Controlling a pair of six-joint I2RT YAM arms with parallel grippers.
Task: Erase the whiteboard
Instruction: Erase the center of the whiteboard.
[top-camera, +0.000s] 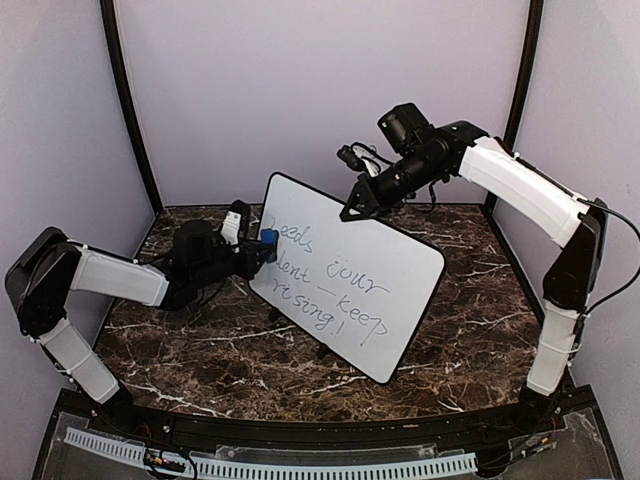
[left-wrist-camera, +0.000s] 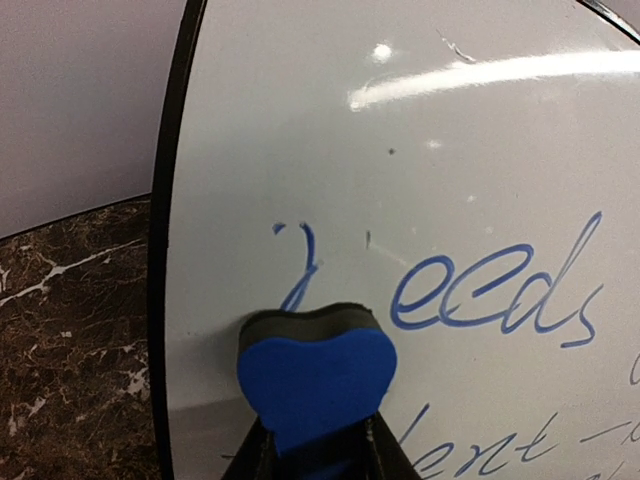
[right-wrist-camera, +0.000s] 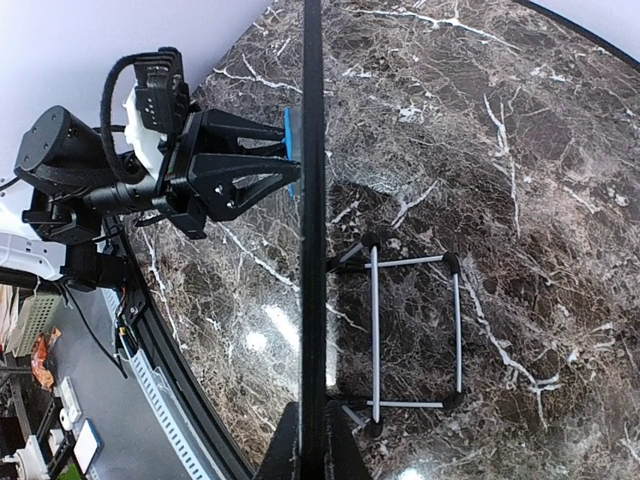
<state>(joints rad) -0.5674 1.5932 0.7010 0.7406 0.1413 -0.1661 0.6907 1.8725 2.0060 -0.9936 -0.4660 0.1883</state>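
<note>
- The blue eraser (left-wrist-camera: 315, 385) sits closest, pinched between the jaws of the left gripper (top-camera: 262, 243). Its dark felt face is pressed flat on the whiteboard (top-camera: 400, 250), just below the first letter of "Needs".
- The whiteboard stands tilted, nearly upright, over the middle of the marble table (top-camera: 470, 330), with a wire stand (right-wrist-camera: 410, 330) behind its lower part. The right gripper (right-wrist-camera: 312, 445) has its jaws pressed together on the board's thin top edge.
- Almost all the blue handwriting (left-wrist-camera: 495, 295) remains; only that first letter looks broken and faint, so the wiping has, by my judgement, barely begun.
- To do it well, sweep along each line of words from the left edge across, in overlapping passes, working downward.
- Hold the felt square to the surface; a tilted eraser would only smear.
- Push gently. The board is braced by one edge grip, so heavy pressure could twist it or tip it backward.
</note>
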